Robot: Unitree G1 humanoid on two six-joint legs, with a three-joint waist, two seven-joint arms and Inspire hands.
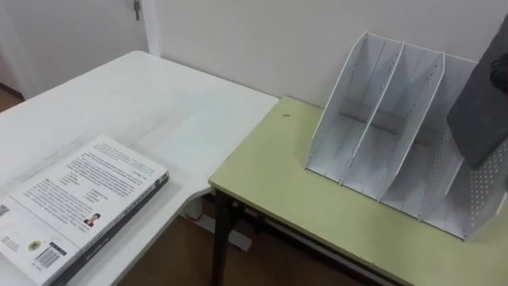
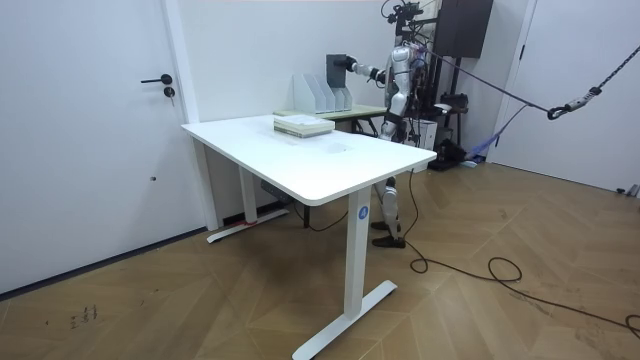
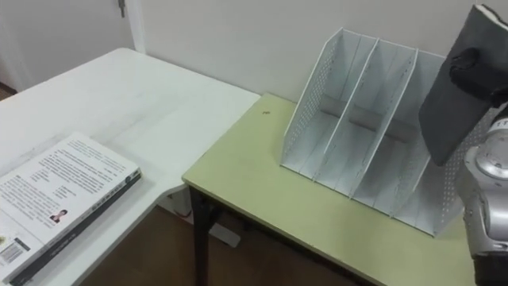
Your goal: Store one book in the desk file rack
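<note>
book (image 3: 452,111): dark, held up tilted in the right robot hand (image 3: 470,62), whose fingers are curled round its upper end. it hangs over the right slot of the rack (image 3: 349,127), which stands at the back edge of the green counter (image 3: 254,199), toward its left end. whether the lower corner is already between the walls i cannot tell; it looks not yet seated.

the main risk is the tilt. the book leans across the slot and does not line up with it, so on the way down its lower corner could land on the divider (image 3: 386,119) or on the right wall and miss the gap. the rack looks light and seems to stand loose, so a push there would likely shove it toward the wall or tip it.

the hold is on the top end only, so the book may swing or slip as the wrist turns. let go too early and it could drop flat across the rack's top, or slide down the low front onto the counter.

the slot lies well short of the counter's right end, so a bounce that way would likely leave the book on the counter.

a spare book (image 1: 79,199) lies on the white counter (image 1: 159,103), near its edge toward the green one, well apart from all this.
</note>
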